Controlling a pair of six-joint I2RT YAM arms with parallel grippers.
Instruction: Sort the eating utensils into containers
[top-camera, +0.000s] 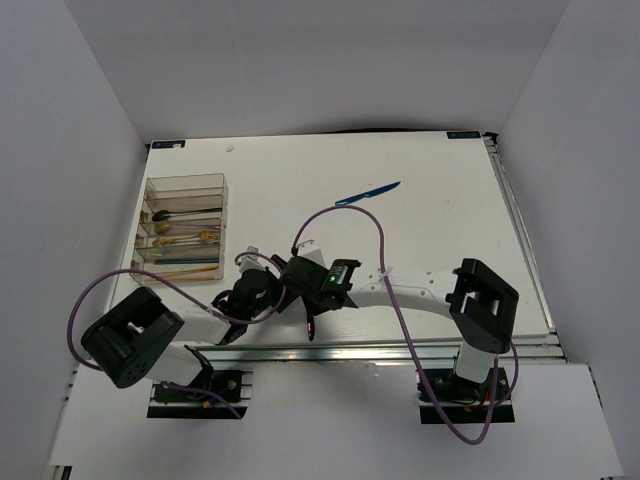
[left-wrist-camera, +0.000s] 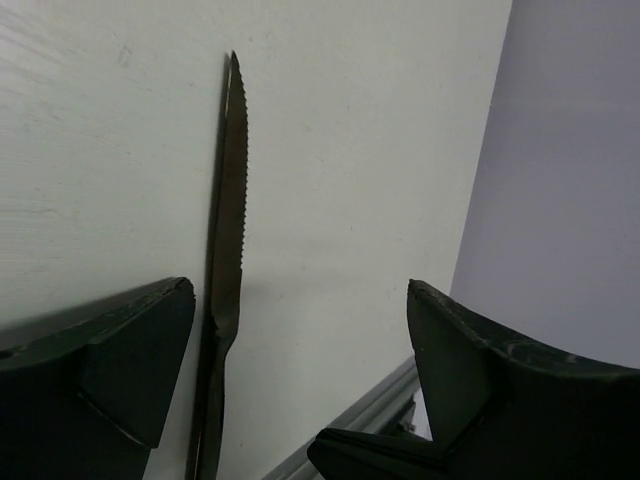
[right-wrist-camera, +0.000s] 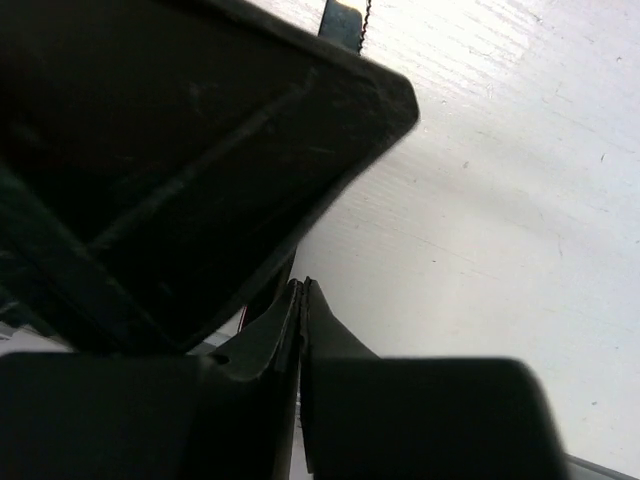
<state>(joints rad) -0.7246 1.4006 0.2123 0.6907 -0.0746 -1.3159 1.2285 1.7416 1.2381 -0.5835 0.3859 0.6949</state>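
White tabletop (left-wrist-camera: 350, 150), dark knife (left-wrist-camera: 228, 230) within spread left hand (left-wrist-camera: 300, 310)

A white table (top-camera: 420, 240) sits boxed in by plain white walls (top-camera: 300, 60). A silver metal rail (top-camera: 400, 352) runs along the table's near edge, and another (top-camera: 520, 230) lines its right side. Small dark labels mark the far-left (top-camera: 168, 144) and far-right (top-camera: 462, 134) corners, with a tiny white scrap (top-camera: 230, 147) near the far edge.

Black end effectors (left-wrist-camera: 300, 300), white links (top-camera: 400, 293), looping purple cables (top-camera: 384, 240)
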